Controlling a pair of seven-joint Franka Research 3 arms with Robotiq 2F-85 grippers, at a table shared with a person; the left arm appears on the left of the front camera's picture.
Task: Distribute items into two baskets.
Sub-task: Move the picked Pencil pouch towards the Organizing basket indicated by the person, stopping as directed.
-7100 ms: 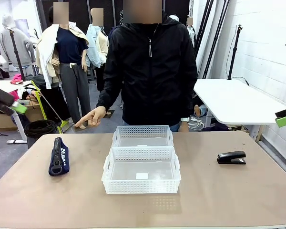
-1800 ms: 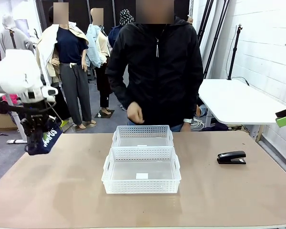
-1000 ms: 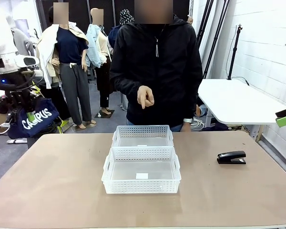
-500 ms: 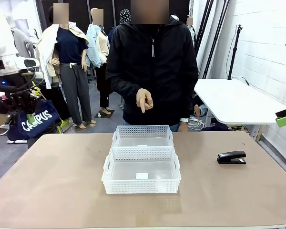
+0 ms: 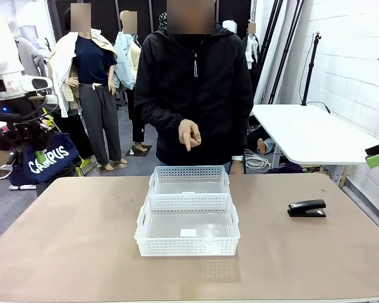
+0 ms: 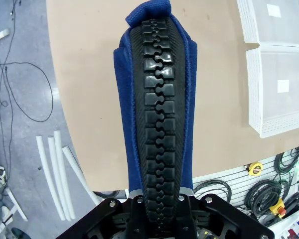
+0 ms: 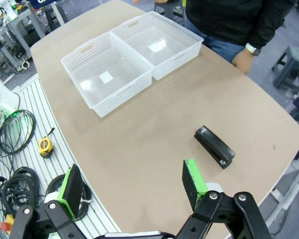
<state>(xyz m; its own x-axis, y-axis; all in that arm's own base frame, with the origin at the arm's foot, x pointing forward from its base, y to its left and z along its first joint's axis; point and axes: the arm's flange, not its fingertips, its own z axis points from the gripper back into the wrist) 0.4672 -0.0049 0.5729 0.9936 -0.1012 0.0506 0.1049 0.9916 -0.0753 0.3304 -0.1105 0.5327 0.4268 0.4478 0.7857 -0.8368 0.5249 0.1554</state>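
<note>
The navy pouch (image 5: 45, 161) with white "CAMPUS" lettering hangs in the air beyond the table's left far corner, with my left gripper (image 5: 35, 144) shut on it. The left wrist view shows the pouch (image 6: 162, 124) with its big black zipper running up from my left gripper (image 6: 159, 201). Two white baskets stand touching mid-table, the near one (image 5: 188, 247) and the far one (image 5: 189, 172), both holding nothing. On the table at the right lies the black stapler (image 5: 306, 208), also the stapler (image 7: 214, 147). My right gripper (image 7: 133, 188) is open above the table's right edge.
The person stands at the far side with one hand (image 5: 189, 134) pointing down over the far basket; the other hand (image 7: 243, 58) rests by the table edge. The brown table (image 5: 82, 252) is bare around the baskets. Cables and a tape measure (image 7: 46, 147) lie on the rack.
The pouch lay on the table's left side; my left gripper took it and lifted it up and to the left. The person's hand has risen and points down. The stapler has not moved.
</note>
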